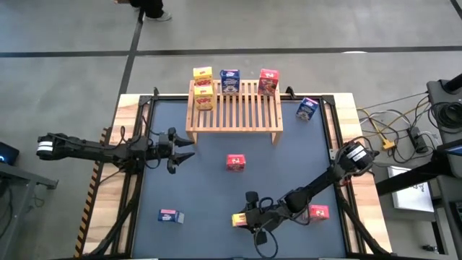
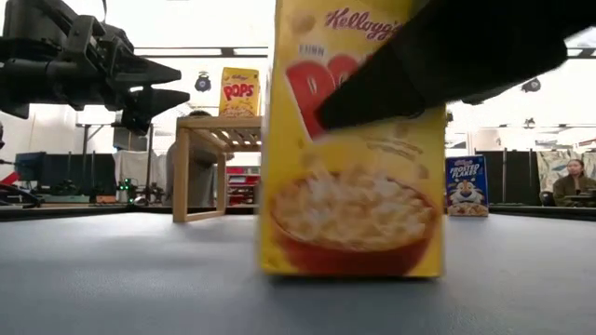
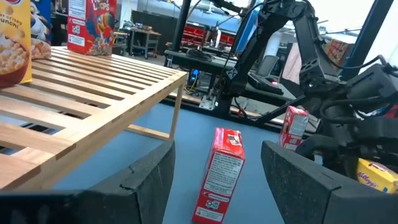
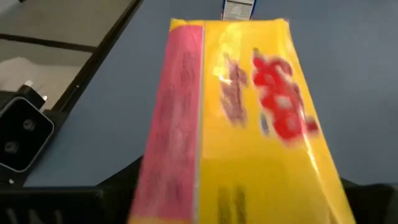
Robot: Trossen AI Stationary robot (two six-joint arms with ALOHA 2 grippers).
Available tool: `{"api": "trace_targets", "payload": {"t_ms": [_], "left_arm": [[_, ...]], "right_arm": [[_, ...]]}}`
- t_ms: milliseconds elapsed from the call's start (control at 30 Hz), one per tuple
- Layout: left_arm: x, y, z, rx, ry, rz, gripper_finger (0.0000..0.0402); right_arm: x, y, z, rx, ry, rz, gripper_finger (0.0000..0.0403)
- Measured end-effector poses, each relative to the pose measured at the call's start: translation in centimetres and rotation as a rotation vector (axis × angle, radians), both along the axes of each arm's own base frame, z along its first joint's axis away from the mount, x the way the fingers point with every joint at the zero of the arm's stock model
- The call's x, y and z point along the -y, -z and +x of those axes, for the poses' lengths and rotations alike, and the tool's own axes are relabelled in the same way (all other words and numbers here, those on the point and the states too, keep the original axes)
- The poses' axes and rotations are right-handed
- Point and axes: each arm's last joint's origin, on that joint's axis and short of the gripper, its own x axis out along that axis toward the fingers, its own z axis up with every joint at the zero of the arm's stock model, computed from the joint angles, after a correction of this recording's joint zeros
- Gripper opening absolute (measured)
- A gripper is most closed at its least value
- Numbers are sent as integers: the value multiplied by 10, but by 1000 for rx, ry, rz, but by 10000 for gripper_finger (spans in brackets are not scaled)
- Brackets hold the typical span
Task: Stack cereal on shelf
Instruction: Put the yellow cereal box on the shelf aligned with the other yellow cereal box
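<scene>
The right gripper (image 1: 249, 217) is down at the near edge of the table with its fingers on either side of a yellow cereal box (image 1: 240, 219); whether they have actually clamped it cannot be told. In the low view that box (image 2: 352, 140) stands upright on the mat, a dark finger (image 2: 466, 56) crossing its upper front. The left gripper (image 1: 189, 150) hovers above the left part of the table, just in front of the shelf (image 1: 234, 108), its jaws apart and empty. Just right of the right gripper lies a red box (image 1: 318, 212); another red box (image 1: 236, 162) sits mid-table between the two arms, and a blue box (image 1: 170, 215) lies near the front left. On the slatted shelf two yellow boxes (image 1: 203, 87) stand at the left end, a blue one (image 1: 229, 80) beside them and a red one (image 1: 268, 81) toward the right. One more blue box (image 1: 307, 108) rests on the mat right of the shelf. The table (image 1: 166, 173) is dark blue-grey with a light wood border. Cables (image 1: 393, 133) trail over the grey floor at right, and a person (image 2: 570, 181) sits far back in the room.
</scene>
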Motion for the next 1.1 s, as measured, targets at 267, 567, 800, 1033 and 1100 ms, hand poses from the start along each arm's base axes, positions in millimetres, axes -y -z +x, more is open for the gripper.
{"api": "trace_targets", "payload": {"t_ms": [267, 567, 800, 1033, 1100], "left_arm": [[0, 2, 1, -11, 0, -22, 223], [0, 2, 1, -12, 0, -22, 223], [0, 1, 0, -5, -2, -16, 223], [0, -8, 0, 30, -9, 41, 223], [-1, -9, 0, 28, -21, 63, 223]], "right_arm": [[-5, -15, 8, -11, -31, -64, 151], [-4, -55, 10, -23, -64, -190, 142], [22, -113, 8, 70, 19, -354, 141], [86, -174, 3, 195, 114, -337, 144], [108, -187, 2, 222, 118, -300, 145]]}}
